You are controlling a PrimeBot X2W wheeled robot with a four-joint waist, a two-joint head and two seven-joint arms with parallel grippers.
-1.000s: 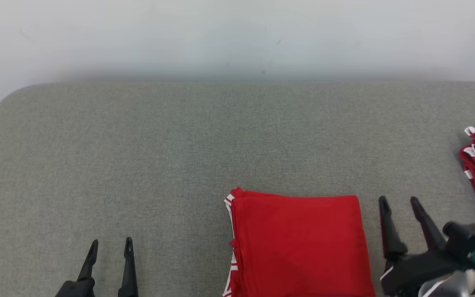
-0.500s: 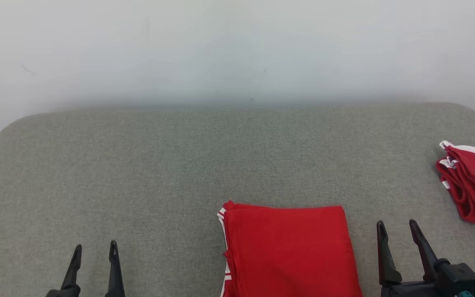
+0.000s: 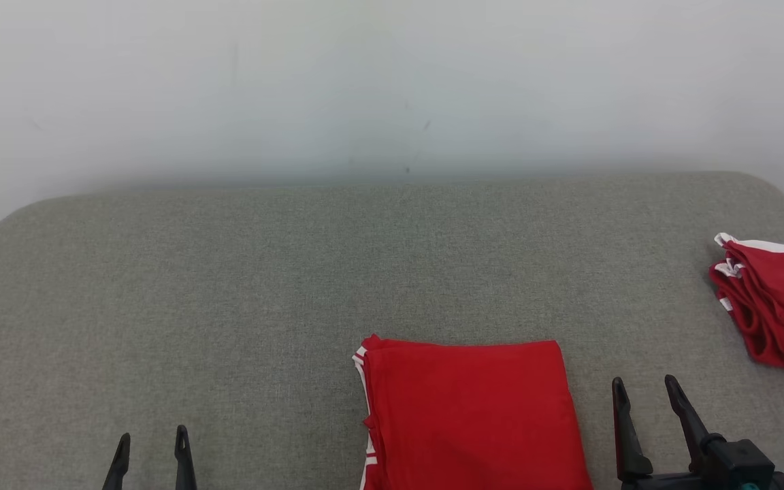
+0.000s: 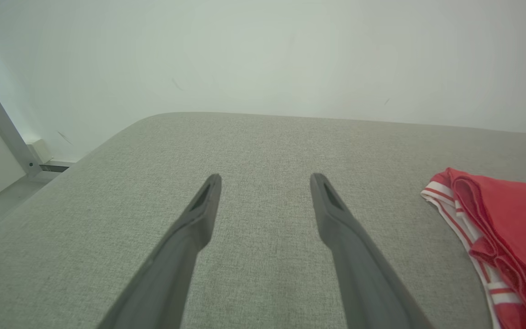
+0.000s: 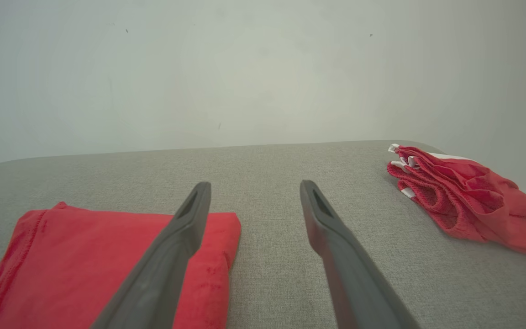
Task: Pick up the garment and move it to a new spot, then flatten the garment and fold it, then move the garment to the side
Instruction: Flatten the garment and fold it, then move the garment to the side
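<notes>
Folded red garment [image 3: 467,415] lies flat on the grey fabric bench [image 3: 229,286], near edge, a bit right of centre. It is a neat rectangle with white-striped trim showing along its left side, and its near part is cut off by the frame bottom.

Left end effector [image 3: 152,437] is at the near left, fingers spread wide, nothing between them, well apart from the garment. In the left wrist view it hangs over bare bench, with the garment's striped edge off to the right.

Right end effector [image 3: 642,382] is at the near right, just beside the garment's right edge, fingers wide and empty. In the right wrist view its left finger overlaps the garment's corner; contact can't be told.

Second red garment [image 3: 773,306], bunched with white trim, sits at the far right edge of the bench, well apart from the folded one.

Plain pale wall [image 3: 392,82] stands behind the bench.
</notes>
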